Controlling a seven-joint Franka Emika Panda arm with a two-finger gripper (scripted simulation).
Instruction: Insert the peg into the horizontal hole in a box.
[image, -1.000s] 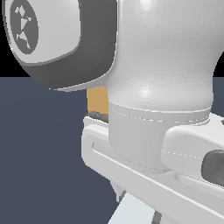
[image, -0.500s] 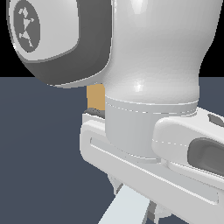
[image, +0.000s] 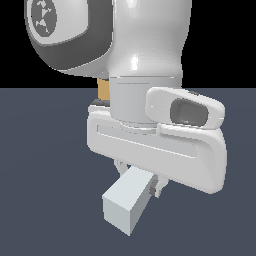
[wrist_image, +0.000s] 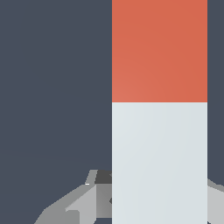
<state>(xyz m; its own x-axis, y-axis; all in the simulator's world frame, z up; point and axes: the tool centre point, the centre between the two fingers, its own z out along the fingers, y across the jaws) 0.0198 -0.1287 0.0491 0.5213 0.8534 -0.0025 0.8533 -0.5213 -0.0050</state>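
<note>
The arm's hand fills the middle of the exterior view. My gripper is shut on the peg, whose pale square end points toward the camera below the hand. In the wrist view the peg runs away from the gripper, pale near the fingers and orange-red at the far end. Only a thin tan sliver of the box shows behind the wrist. The hole is hidden.
A dark blue-grey floor lies under the hand. The white arm link with its grey joint cap blocks the upper middle and left of the exterior view.
The hand has risen and shifted in the exterior view, with the peg in it. More of the peg's pale end now shows below the hand. Less of the box is visible.
</note>
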